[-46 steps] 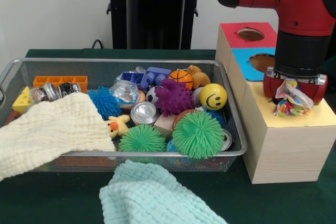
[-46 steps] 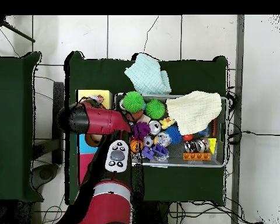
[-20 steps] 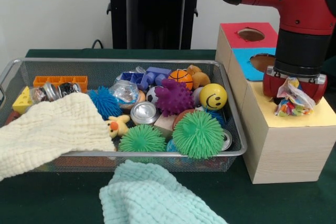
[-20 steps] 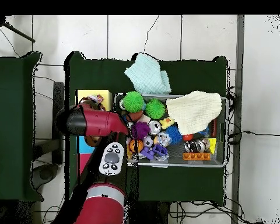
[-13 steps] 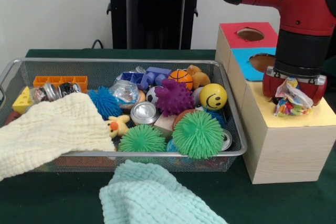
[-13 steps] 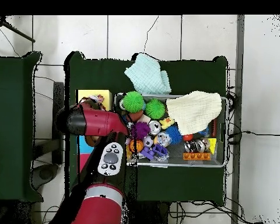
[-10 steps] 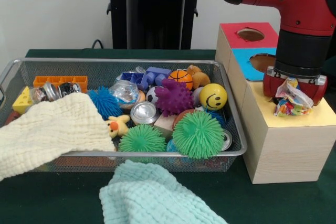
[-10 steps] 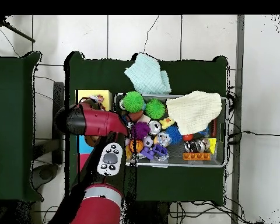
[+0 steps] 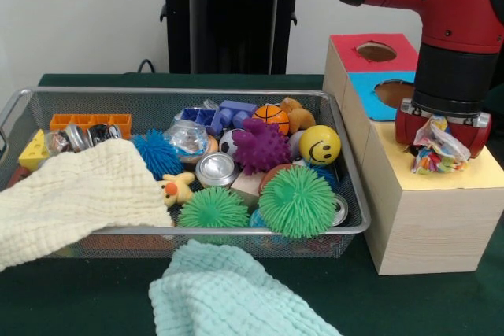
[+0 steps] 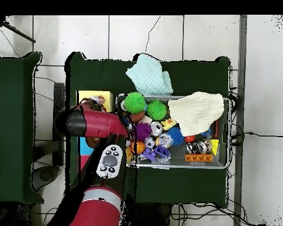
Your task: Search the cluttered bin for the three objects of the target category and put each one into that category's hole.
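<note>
Little has shifted since the earlier frames: the claw (image 9: 431,145) still hangs over the yellow top of the wooden sorting box (image 9: 429,218), closed on a crinkly clear bag of multicoloured candy (image 9: 434,149), which is bunched up against the yellow face. The bag is glossy, wrinkled plastic, its contents showing as small bright specks. Behind the claw lie the blue section's round hole (image 9: 393,92) and the red section's hole (image 9: 376,51). Off to the claw's side sits the wire mesh bin (image 9: 173,100), holding two spiky green rubber balls (image 9: 297,201), a knobbly purple ball (image 9: 261,145), a smooth yellow smiley ball (image 9: 320,145) and a draped cream waffle cloth (image 9: 75,197).
</note>
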### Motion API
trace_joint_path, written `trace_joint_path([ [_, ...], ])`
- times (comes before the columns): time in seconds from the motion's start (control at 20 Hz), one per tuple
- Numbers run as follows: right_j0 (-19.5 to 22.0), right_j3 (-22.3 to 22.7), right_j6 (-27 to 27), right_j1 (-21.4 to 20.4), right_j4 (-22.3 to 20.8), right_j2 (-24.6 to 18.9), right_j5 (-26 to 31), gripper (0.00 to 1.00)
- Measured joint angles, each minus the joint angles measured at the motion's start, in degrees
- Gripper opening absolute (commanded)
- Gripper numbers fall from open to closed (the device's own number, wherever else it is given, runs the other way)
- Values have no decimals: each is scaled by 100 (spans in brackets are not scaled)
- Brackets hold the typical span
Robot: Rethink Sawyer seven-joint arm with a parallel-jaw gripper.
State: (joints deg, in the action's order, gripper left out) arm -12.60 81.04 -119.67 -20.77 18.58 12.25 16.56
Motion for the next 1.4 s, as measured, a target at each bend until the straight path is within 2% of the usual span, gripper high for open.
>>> trace_joint_path([
  [0.55,-41,18,-1,-2,1,46,-1,0],
  [1.0,-45,216,-1,-132,0,49,50,0],
  [1.05,-45,231,-1,-164,-1,50,96,100],
  [1.4,-37,219,-1,-230,1,50,144,100],
])
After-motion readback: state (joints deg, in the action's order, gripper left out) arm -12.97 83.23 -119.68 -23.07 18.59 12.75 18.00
